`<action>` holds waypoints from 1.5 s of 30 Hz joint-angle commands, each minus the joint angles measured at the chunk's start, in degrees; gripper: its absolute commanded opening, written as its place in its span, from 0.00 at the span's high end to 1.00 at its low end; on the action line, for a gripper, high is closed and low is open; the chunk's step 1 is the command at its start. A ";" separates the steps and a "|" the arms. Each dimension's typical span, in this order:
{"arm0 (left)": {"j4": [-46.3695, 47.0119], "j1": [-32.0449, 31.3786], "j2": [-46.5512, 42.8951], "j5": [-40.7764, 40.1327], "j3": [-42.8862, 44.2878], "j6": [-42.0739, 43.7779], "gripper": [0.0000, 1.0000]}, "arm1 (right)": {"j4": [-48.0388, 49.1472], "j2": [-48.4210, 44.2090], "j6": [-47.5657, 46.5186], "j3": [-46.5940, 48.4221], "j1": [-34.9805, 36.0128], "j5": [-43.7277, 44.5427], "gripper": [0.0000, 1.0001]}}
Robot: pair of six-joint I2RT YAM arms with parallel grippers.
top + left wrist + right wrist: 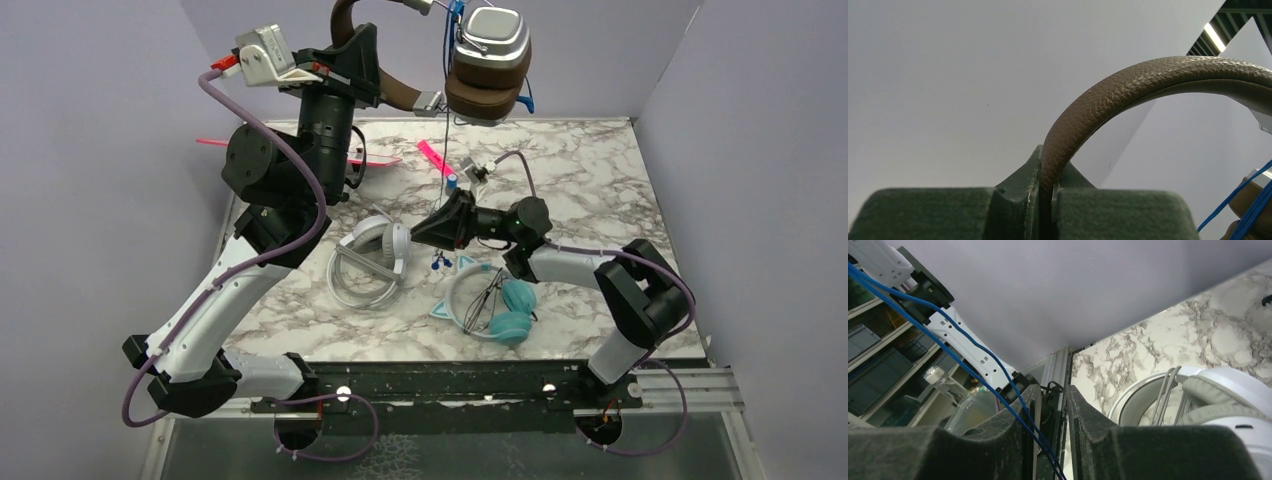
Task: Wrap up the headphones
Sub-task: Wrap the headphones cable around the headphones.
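The left tool (pixel 357 52) is raised high above the far side of the bench (pixel 600 180). It is fully closed on the leathery band of the brown headphones (pixel 488 60). In the left wrist view the band (pixel 1128 85) rises out of the pinch between the two dark fingers and arches to the right. The set hangs out sideways from this grip. Its silver-backed cups with brown cushions are stacked together in the air near the back wall, well clear of the marbled surface.

A thin blue cord (pixel 453 22) drops from these cups toward the right tool (pixel 425 232). That tool is held well above the middle of the bench and points left. Its jaws stand a narrow gap apart. In the right wrist view the blue cord (pixel 948 345) comes down from the upper left and runs into that gap along the inner face of one finger. The frames do not show whether it is pinched.

The white-grey headphones (pixel 375 255) lie flat on the bench below and in front of the right tool's tips, with their pale cord looped beside them. The teal cat-eared headphones (pixel 505 310) lie nearer the arm bases, under the right forearm. Two pink strips (pixel 432 155) lie toward the back of the bench.
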 commanded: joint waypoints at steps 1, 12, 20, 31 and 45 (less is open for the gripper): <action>6.96 0.17 0.36 -5.74 2.28 2.39 1.00 | 3.16 -4.01 0.62 -4.01 1.33 2.66 0.71; 12.90 0.21 9.22 -17.32 7.18 23.44 1.00 | -31.46 -28.05 -12.15 -11.97 7.01 10.09 0.99; 20.86 4.38 15.18 -24.43 -1.93 39.22 1.00 | -68.78 -45.34 -25.75 0.64 7.24 2.53 0.99; -5.82 12.06 22.99 -22.23 6.79 6.73 1.00 | -67.81 -45.98 -20.10 5.01 8.99 -15.33 0.99; 2.63 11.72 18.69 -15.84 -13.72 19.33 1.00 | -104.77 -39.99 -38.71 37.31 11.53 3.08 0.99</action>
